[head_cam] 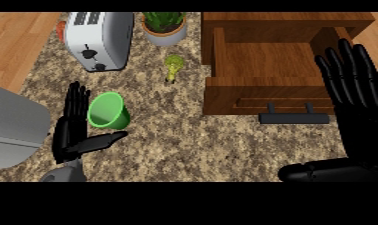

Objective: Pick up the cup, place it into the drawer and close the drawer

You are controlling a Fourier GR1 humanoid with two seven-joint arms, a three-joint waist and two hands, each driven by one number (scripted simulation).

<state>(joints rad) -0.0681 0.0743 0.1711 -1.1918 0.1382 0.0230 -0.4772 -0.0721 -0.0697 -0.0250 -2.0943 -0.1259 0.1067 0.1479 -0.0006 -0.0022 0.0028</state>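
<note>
A green cup [108, 111] stands upright on the speckled counter at the lower left, its mouth facing up. My left hand [72, 126] is open right beside it, fingers straight along the cup's left side and thumb stretched out under it. The wooden drawer [260, 64] stands pulled open at the right, its inside bare, with a dark handle [294, 117] on its front. My right hand [353, 94] is open at the right edge, fingers up, beside the drawer's right wall.
A silver toaster [97, 39] stands at the back left. A potted plant [164, 26] is beside it, and a small green vegetable [173, 68] lies between the plant and the drawer. A grey object [18, 126] fills the left edge.
</note>
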